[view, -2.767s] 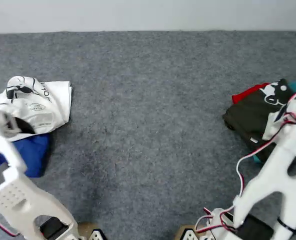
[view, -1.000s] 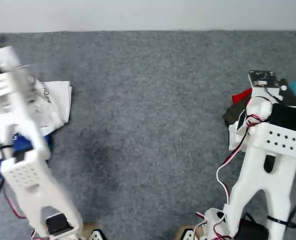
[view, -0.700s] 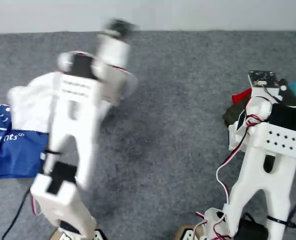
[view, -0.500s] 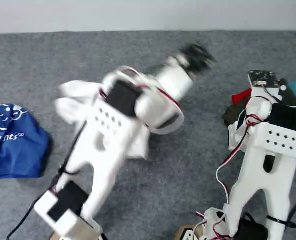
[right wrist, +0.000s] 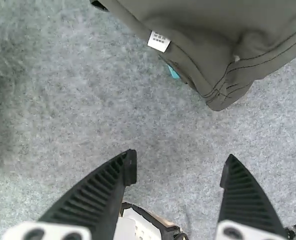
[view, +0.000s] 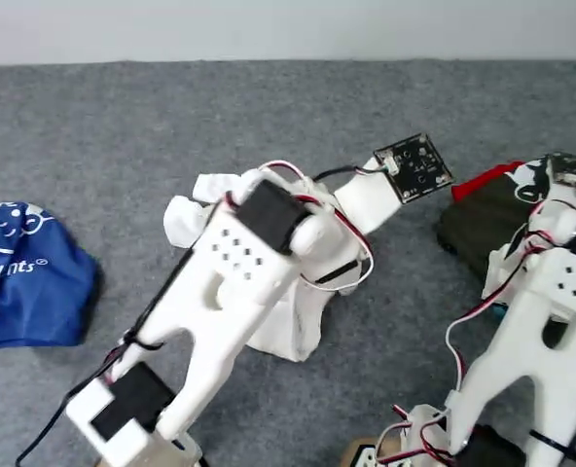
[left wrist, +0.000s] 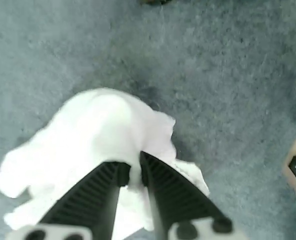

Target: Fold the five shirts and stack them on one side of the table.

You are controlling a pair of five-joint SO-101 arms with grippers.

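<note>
From above, the left arm [view: 239,282] stretches on a slant over the middle of the grey counter [view: 269,107], elbow bent, wrist aimed toward the right edge, with the white shirt [view: 288,326] bunched beneath it. A crumpled blue shirt [view: 25,277] sits at the left edge. A dark shirt [view: 478,224] lies over a red shirt [view: 483,178] at the right edge, where the right arm [view: 551,321] stands tall. On the left wrist camera, the left tool [left wrist: 134,167] is pressed together, pinching a fold of the white shirt [left wrist: 98,125], which sags onto the counter in a lump. I'd say set it down mid-counter and spread it flat before any fold. On the right wrist camera, the right tool [right wrist: 180,159] hangs partly open over bare counter, just short of the dark shirt [right wrist: 213,45] and a teal scrap [right wrist: 173,73] under it. It looks well placed to take a corner.
</note>
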